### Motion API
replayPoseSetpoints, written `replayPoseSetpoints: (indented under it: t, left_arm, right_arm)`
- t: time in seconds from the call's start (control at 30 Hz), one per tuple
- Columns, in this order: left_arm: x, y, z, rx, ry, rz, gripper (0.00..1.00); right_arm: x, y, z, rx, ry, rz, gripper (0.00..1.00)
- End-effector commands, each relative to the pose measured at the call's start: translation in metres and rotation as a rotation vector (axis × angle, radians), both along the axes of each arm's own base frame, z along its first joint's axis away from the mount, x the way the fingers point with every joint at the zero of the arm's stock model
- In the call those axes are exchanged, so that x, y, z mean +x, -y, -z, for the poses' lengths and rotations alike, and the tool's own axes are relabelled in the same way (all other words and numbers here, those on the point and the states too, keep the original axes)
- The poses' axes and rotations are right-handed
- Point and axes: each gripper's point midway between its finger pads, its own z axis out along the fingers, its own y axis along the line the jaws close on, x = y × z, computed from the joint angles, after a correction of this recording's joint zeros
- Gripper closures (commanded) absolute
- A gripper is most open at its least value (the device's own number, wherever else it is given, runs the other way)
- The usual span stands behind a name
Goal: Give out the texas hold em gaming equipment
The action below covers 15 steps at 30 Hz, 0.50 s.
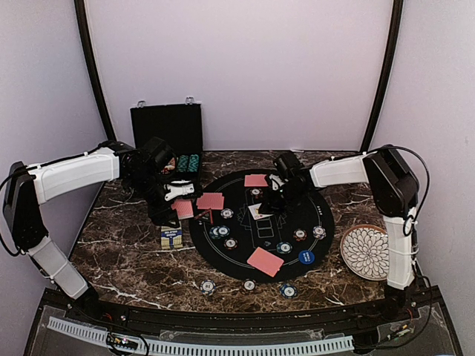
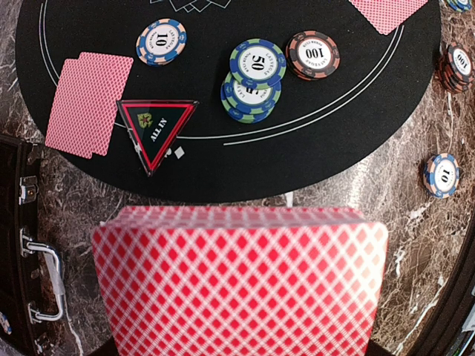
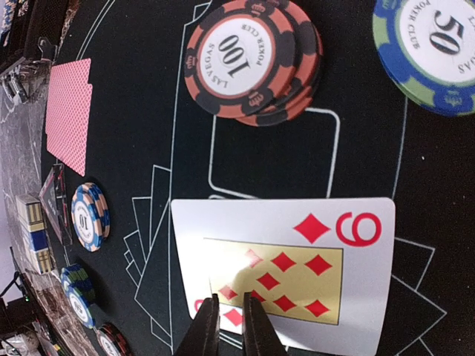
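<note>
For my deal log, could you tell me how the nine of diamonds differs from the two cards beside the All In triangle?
The nine of diamonds is face up, showing red pips; the two cards show red patterned backs. The nine of diamonds is a single card; the two cards overlap, slightly offset. Both are playing cards.

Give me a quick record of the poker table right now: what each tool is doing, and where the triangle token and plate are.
left tool: shut on a deck of red-backed cards, by the black mat's edge
right tool: nearly closed at the edge of a face-up nine of diamonds on the mat; grip unclear
triangle token: on the mat, beside two face-down cards
plate: on the table, right of the mat
</note>
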Motion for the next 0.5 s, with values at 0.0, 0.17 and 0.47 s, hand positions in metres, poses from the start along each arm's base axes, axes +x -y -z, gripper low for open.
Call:
replayPoseSetpoints:
  t: [0.0, 0.17, 0.47]
  left_arm:
    - [-0.004, -0.001, -0.012, -0.015, 0.020, 0.013, 1.00]
    - [-0.004, -0.001, -0.012, -0.016, 0.018, 0.012, 1.00]
    - [-0.006, -0.001, -0.012, -0.016, 0.018, 0.013, 1.00]
  right_arm:
    - [0.001, 0.000, 0.012, -0.033, -0.010, 0.017, 0.87]
    - [0.002, -0.008, 0.001, 0.008, 0.001, 0.015, 0.89]
    - [-0.019, 0.007, -0.033, -0.002, 0.078, -0.008, 0.84]
